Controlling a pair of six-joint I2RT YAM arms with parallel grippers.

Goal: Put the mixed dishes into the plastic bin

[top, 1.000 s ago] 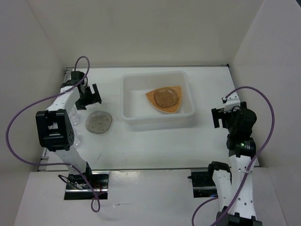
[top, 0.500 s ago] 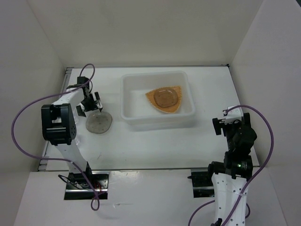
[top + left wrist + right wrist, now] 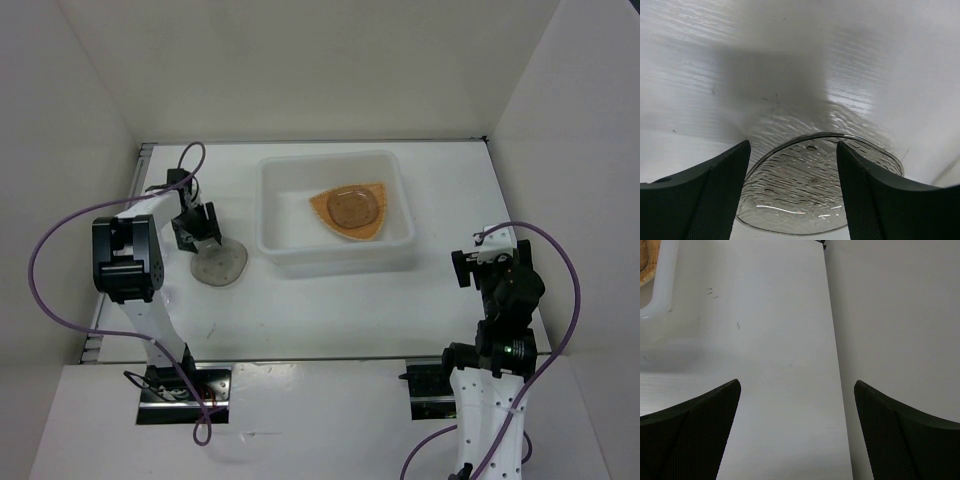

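Observation:
A translucent grey-brown saucer (image 3: 222, 266) lies on the white table left of the plastic bin (image 3: 268, 205). My left gripper (image 3: 201, 229) is down at the saucer's far-left edge. In the left wrist view its jaws (image 3: 792, 145) stand apart, with the ridged saucer (image 3: 810, 200) showing between and under them, wider than the gap. Inside the bin lies the orange woven-look plate (image 3: 322, 208) with another saucer (image 3: 352, 207) on it. My right gripper (image 3: 480, 260) is open and empty (image 3: 797, 385) over bare table at the right. The clear cups show partly beside my left arm.
White walls close in the table on the left, back and right; the right wall (image 3: 890, 315) runs close beside my right gripper. The bin's corner (image 3: 660, 285) shows at the left of the right wrist view. Purple cables loop off both arms.
My left gripper came down onto the saucer, which slid a little right and nearer. My right arm pulled back toward the near edge, then held still.

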